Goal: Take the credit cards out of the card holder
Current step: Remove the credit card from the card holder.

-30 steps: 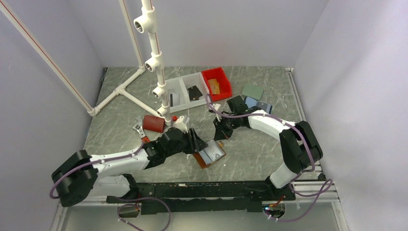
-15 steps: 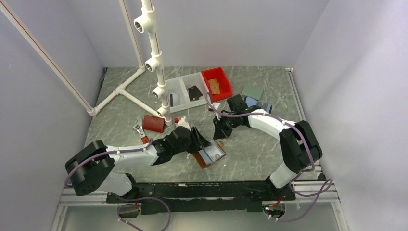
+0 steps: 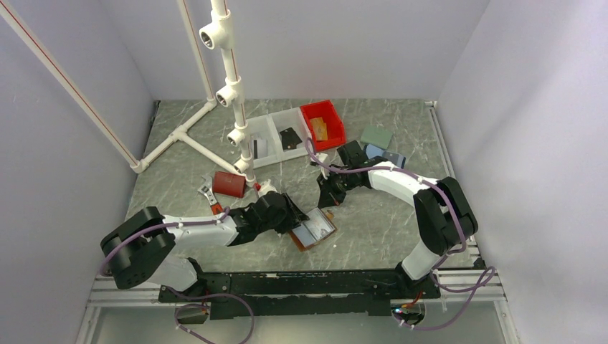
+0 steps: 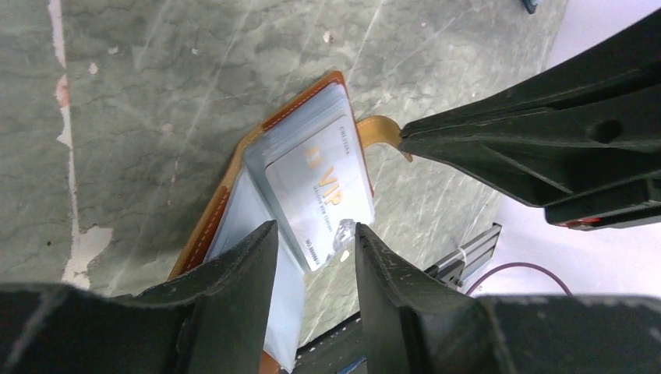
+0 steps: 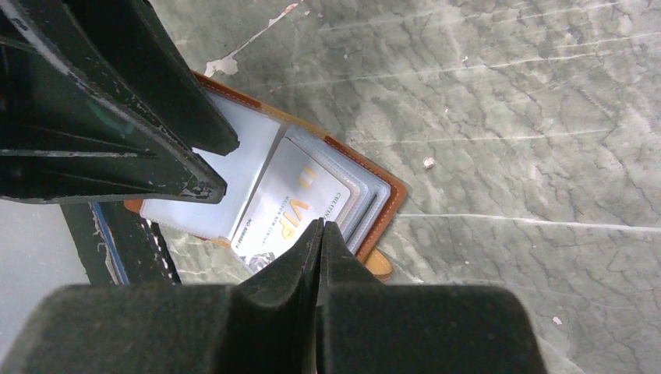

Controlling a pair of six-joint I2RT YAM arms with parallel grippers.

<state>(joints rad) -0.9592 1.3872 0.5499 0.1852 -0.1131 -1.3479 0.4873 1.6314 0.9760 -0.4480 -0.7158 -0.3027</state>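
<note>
- My left gripper point(image 4: 312, 261): jaws half spread and gripping nothing, one to each side of the near end of the top credit card point(image 4: 321, 191).
- The card holder point(image 4: 222, 206) lies open and flat on the worktop point(image 3: 373, 222), around the middle of its near edge. The pale "VIP" card sits in a clear sleeve point(image 4: 248, 222) and is not out yet.
- My right gripper point(image 5: 320, 234): closed tight on nothing, tip at the holder's strap tab point(image 4: 379, 125). I cannot tell whether it presses down.
- Risk: my pinch may catch the sleeve along with the card, so the whole holder lifts.
- Risk: the right tip slips off and the holder skates across the worktop.
- Risk: the grippers are close together, so a careless pull could knock them into each other.
</note>
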